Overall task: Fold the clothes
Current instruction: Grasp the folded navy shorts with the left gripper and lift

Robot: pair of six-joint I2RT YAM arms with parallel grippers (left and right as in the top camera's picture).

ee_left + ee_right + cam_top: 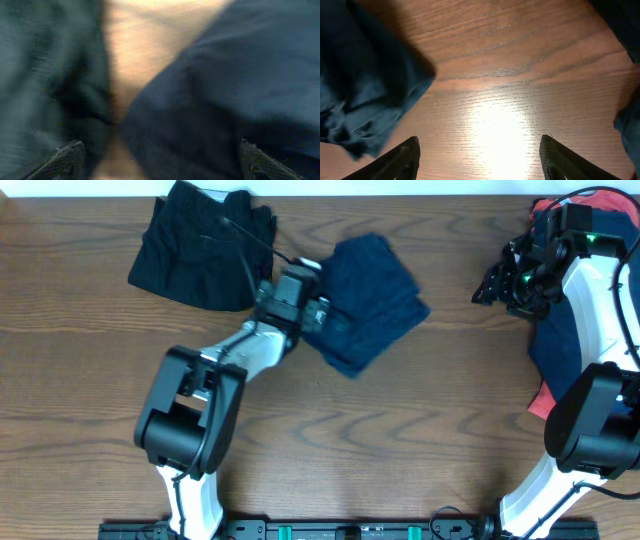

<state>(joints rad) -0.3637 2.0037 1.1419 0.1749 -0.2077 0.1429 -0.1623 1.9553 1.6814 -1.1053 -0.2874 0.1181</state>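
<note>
Left gripper, fingers wide apart and empty, meets the left edge of the folded navy shorts, probably to shift them beside the black garment. Right gripper: partly open, empty.

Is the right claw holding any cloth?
No, the right claw is open, with only bare table showing in its gap.
</note>
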